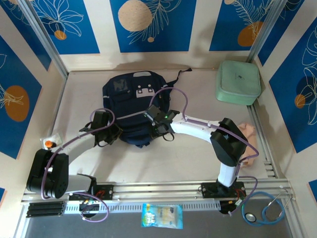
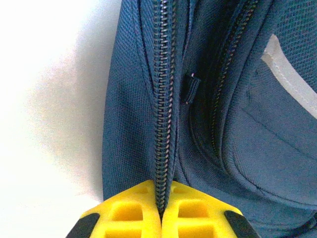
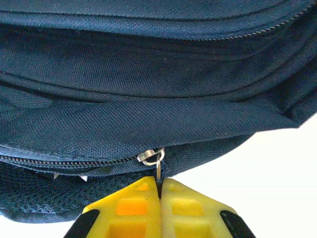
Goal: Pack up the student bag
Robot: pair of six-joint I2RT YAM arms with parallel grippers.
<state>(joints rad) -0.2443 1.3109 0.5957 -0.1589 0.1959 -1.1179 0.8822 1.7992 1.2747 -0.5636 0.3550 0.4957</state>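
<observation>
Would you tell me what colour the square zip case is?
The zip case is pale green, top view.

Top external: fixed, high, above and behind the arm bases (image 1: 223, 190), which sit along the bottom edge. It looks steeply down on the whole table (image 1: 198, 158). Widest and farthest view.

Left wrist: looks forward past the left gripper (image 2: 161, 203) at bottom centre. Very close on the left flank of the student bag (image 2: 237, 148), with a zipper (image 2: 163, 99) running up the frame.

Right wrist: same layout, with the right gripper (image 3: 161, 193) at bottom centre. Very close on the bag's near edge, where a zipper runs across.

Overlap: all three views take in the bag. The overhead view contains both close-up patches.
</observation>
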